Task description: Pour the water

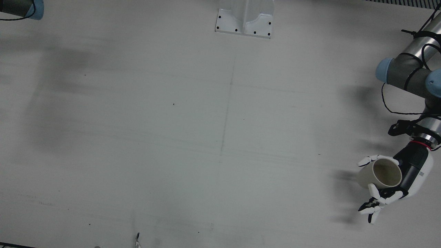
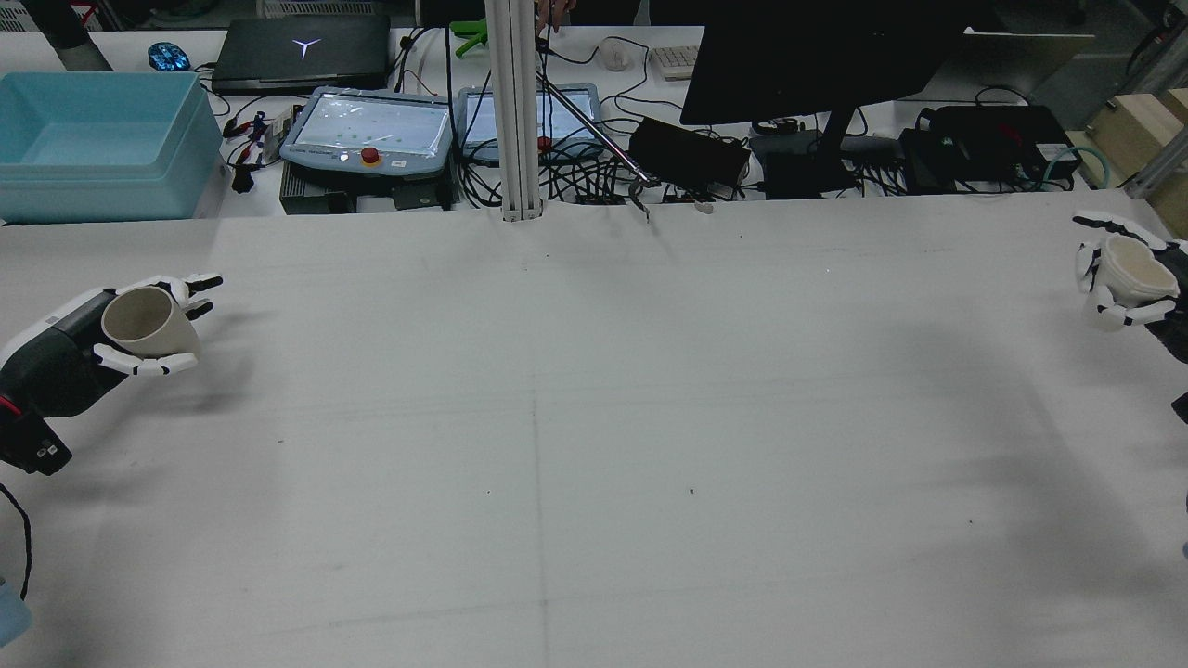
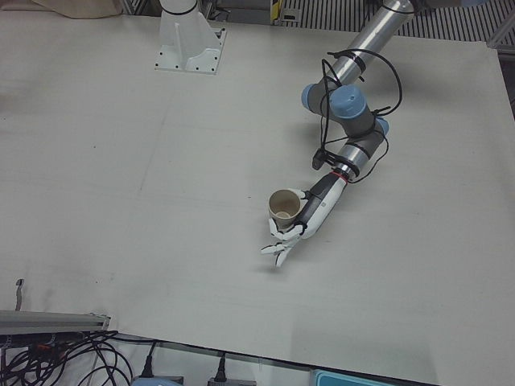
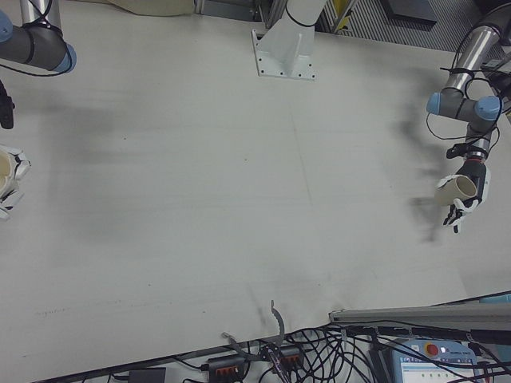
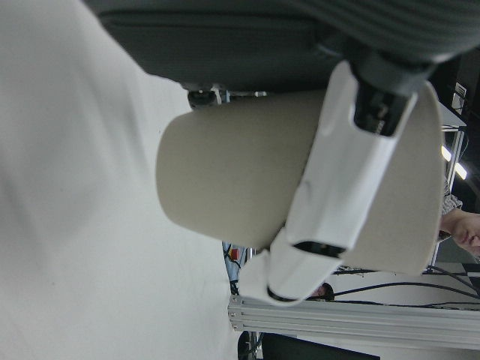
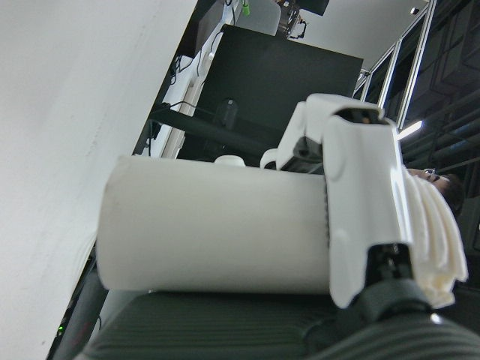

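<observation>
Both arms sit out at opposite side edges of the wide white table (image 2: 594, 417), w/ the whole middle stretch bare between them. Left hand (image 2: 93, 343) is at the table's left edge in the rear view, fingers wrapped round a beige paper cup (image 2: 148, 322), held off the surface, tilted, mouth open upward; inside looks empty from the front view. Right hand (image 2: 1137, 278) is at the far right edge, partly cut off by the frame, closed on a stack of nested off-white cups (image 2: 1125, 278) w/ its rim squashed out of round. Can't tell its contents.
</observation>
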